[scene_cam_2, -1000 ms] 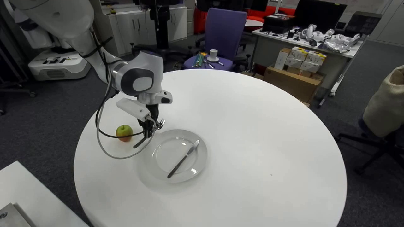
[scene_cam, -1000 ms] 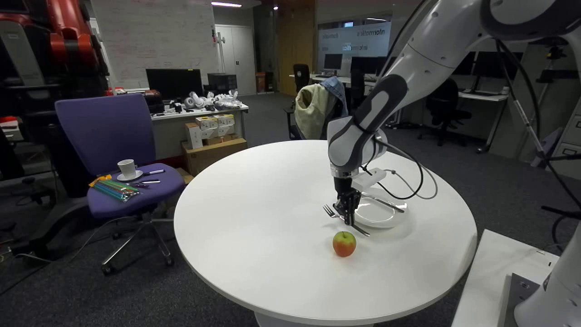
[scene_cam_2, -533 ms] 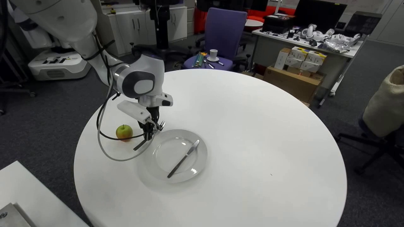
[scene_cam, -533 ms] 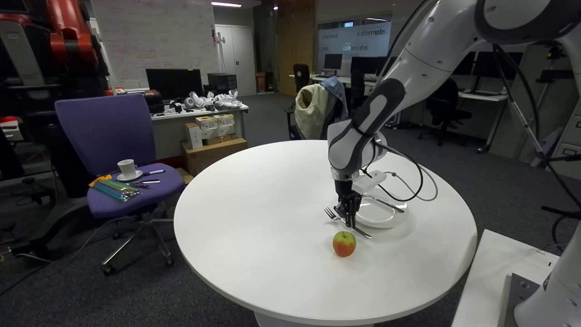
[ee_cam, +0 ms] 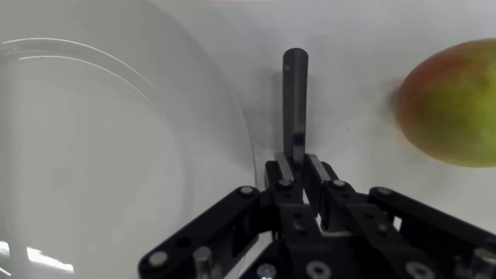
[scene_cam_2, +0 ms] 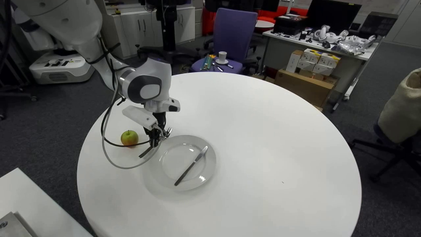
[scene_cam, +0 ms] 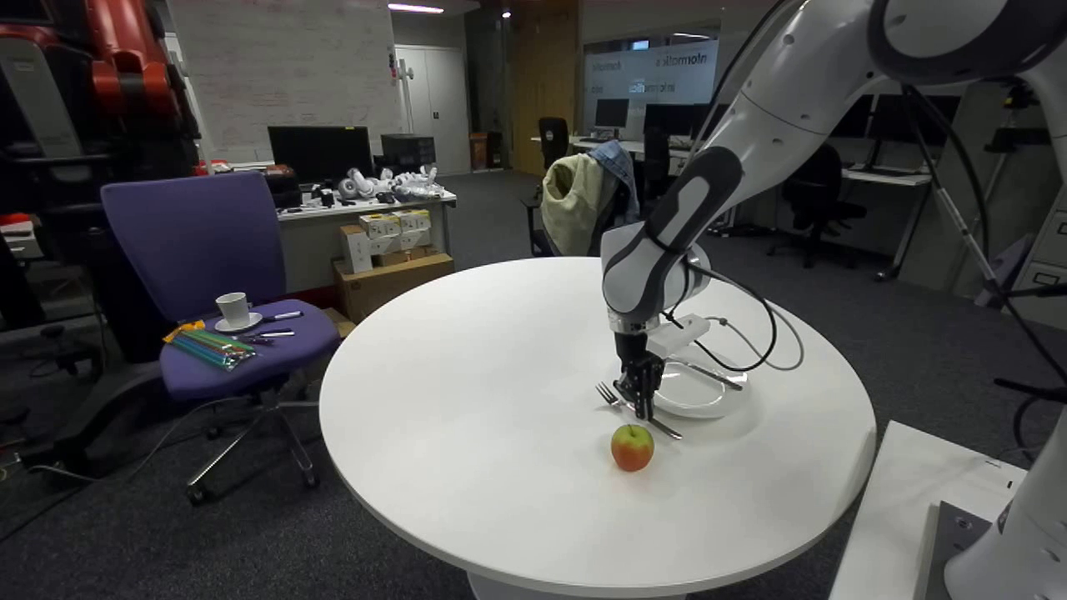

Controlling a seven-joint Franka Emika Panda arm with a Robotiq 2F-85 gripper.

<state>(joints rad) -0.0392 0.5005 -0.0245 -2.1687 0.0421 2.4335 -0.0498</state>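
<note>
Twice verify flat support before any release of fork (ee_cam: 295, 97), grasped by gripper (ee_cam: 297, 164) between plate (ee_cam: 97, 155) and apple (ee_cam: 449, 104), toward left edge of tabletop (scene_cam_2: 269, 131) in an exterior view.

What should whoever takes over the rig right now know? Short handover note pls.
Gripper: shut on the fork, tines out one side, dark handle out the other.
Things: fork is beside the white plate, its handle between plate and red-green apple. Table knife lies on the plate. Apple sits on the round table.
Done: fork gripped; knife on plate.
Left: fork not yet released. Can't tell whether it touches the table.
</note>
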